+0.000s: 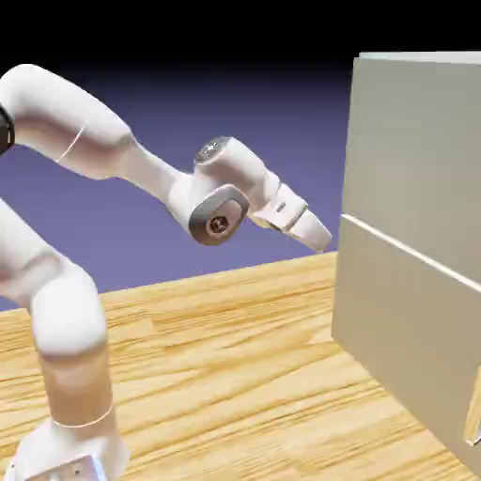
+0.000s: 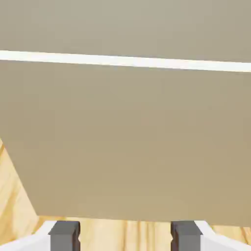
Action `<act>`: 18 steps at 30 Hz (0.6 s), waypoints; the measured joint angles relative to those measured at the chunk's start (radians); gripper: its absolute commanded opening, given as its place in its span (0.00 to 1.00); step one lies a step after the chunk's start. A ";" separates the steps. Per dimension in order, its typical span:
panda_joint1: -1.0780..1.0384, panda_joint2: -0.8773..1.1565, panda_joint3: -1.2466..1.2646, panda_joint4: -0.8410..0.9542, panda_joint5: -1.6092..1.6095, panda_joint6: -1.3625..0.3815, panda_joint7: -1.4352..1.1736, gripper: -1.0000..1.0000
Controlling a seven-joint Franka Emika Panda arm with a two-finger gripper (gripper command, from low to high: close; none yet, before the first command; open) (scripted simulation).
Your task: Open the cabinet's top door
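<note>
The cabinet [image 1: 423, 58] stands tall at the right of the exterior view. Its top door [image 1: 413, 150] is a flat beige-grey panel and lies flush and shut above a pale seam. In the hand view the top door [image 2: 125, 24] fills the strip above that seam. My gripper [image 1: 322, 238] hovers in the air just left of the cabinet's near edge, at about the seam's height, not touching it. Both grey fingertips [image 2: 64, 235] show wide apart in the hand view. My gripper [image 2: 125, 236] is open with nothing between them.
A beige lower panel [image 1: 404, 324] sits under the seam and fills most of the hand view [image 2: 125, 142]. It has a cream handle [image 1: 473, 413] at its far lower corner. The wooden table [image 1: 235, 376] stretches below the arm.
</note>
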 measured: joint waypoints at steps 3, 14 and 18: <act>0.075 -0.030 -0.092 0.061 -0.130 0.016 -0.122 0.50; 0.349 -0.141 -0.431 0.284 -0.609 0.072 -0.571 0.50; 0.448 -0.181 -0.554 0.365 -0.783 0.093 -0.735 0.50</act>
